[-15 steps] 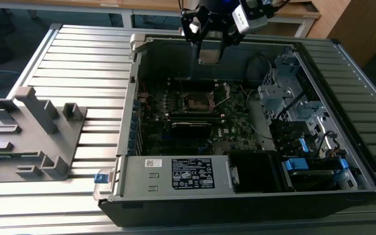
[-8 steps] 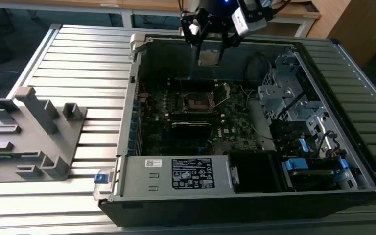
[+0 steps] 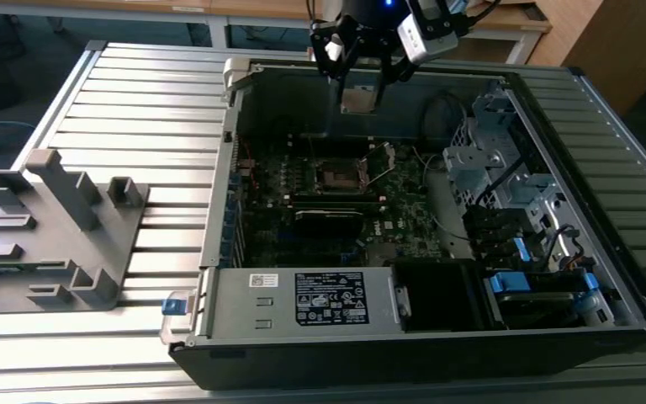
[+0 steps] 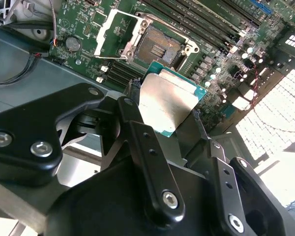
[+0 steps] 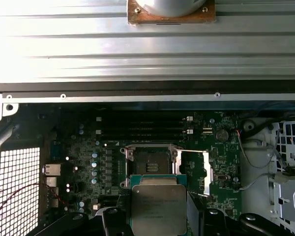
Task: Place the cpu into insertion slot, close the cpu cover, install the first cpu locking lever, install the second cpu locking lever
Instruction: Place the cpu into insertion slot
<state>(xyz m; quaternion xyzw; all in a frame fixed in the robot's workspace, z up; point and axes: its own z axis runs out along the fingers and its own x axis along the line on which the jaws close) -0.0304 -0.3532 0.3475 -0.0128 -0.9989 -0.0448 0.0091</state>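
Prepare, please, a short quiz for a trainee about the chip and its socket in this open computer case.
1. True or false: the gripper holds the flat square silver-topped chip.
2. The thin square silver metal cover frame is: A swung open, B shut, C missing.
3. Fill in: the square dark socket with its metal rim is ___ (empty or filled).
Key: 1 true; 2 A; 3 empty.
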